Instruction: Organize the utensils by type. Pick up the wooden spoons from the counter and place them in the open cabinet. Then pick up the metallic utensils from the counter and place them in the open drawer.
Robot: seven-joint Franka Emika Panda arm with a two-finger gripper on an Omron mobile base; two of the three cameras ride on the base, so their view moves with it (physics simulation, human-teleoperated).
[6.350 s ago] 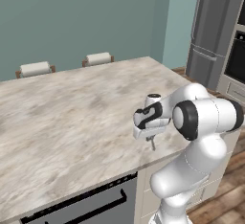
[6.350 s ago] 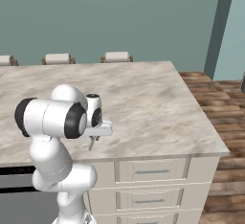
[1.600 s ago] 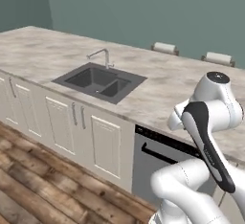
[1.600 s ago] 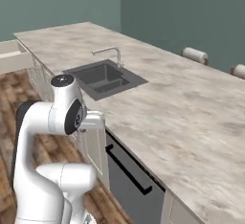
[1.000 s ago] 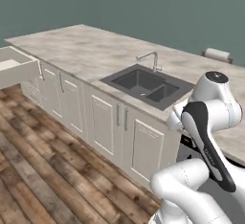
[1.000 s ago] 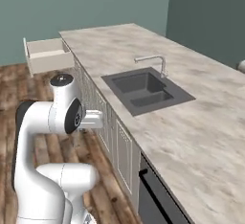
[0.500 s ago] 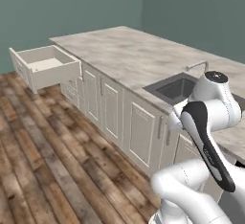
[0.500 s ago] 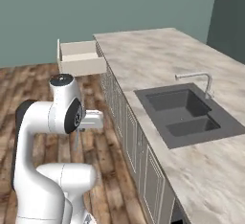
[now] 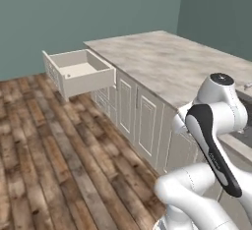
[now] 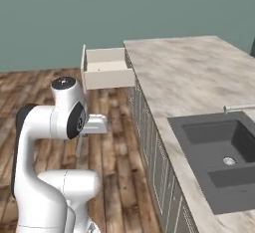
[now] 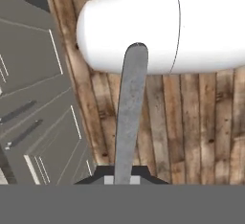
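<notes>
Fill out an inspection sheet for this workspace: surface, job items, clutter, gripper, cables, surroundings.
Surface: wide beige-grey marbled stone counter, over cream panelled cabinet fronts; no utensils seen on the part in view.
Job items: slim grey metal utensil clamped in the gripper, its handle hanging down over the floor; wide shallow open drawer with cream interior, pulled out at the counter's far end, a small grey item inside.
Clutter: nothing seen.
Gripper: two-finger gripper shut on the grey metal utensil, held low beside the cabinet fronts, short of the drawer.
Cables: nothing seen.
Surroundings: dark double-basin sink set in the counter, wooden plank floor, teal wall.
</notes>
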